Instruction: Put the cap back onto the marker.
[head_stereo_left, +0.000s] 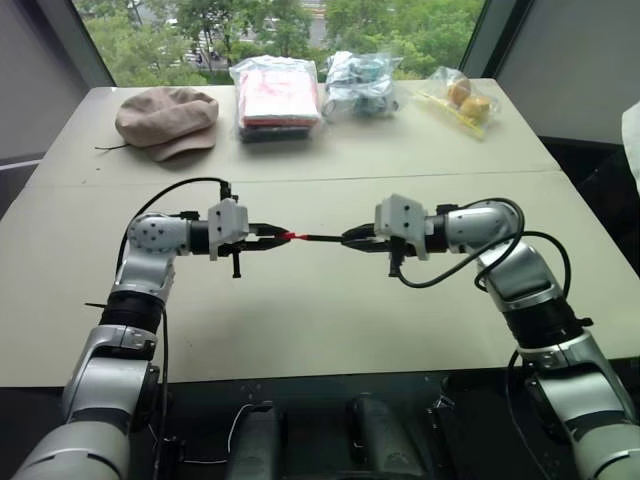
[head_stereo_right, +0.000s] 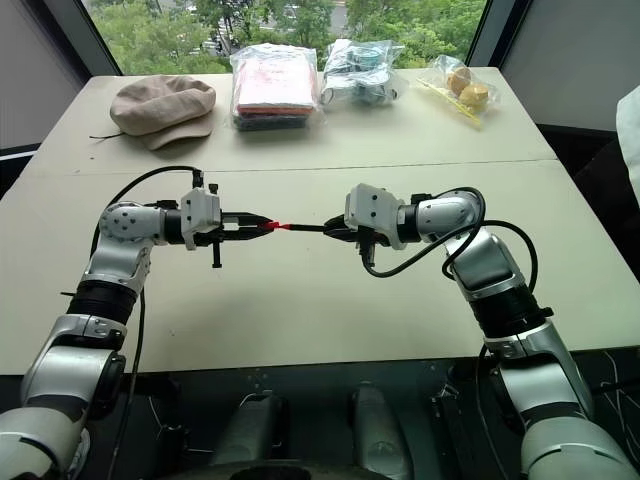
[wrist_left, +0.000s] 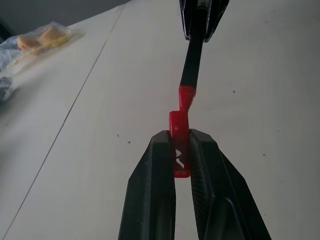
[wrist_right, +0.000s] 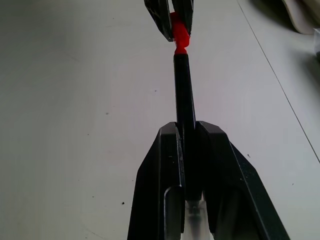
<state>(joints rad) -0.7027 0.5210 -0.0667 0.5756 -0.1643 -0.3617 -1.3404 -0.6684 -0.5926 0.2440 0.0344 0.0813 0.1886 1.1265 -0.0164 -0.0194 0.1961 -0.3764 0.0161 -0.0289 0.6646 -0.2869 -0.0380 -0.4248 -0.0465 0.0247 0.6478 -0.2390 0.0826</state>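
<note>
Right gripper (head_stereo_left: 352, 237): clamping the marker (head_stereo_left: 322, 238) by its barrel, frame centre.
Left gripper (head_stereo_left: 276, 237): pinching the cap (wrist_left: 179, 131), meeting the marker's red tip, slightly off-line.
Handling: both looking light, stiff, slippery; gripping mid-body seems best.

Bare table (head_stereo_left: 300, 330) beneath and around both arms; hat (head_stereo_left: 166, 120) and bagged items (head_stereo_left: 280, 97) (far edge) well apart.

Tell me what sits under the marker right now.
The marker hangs in the air over bare table, shut in the right gripper. Its rear end is covered by that gripper's fingers.
</note>
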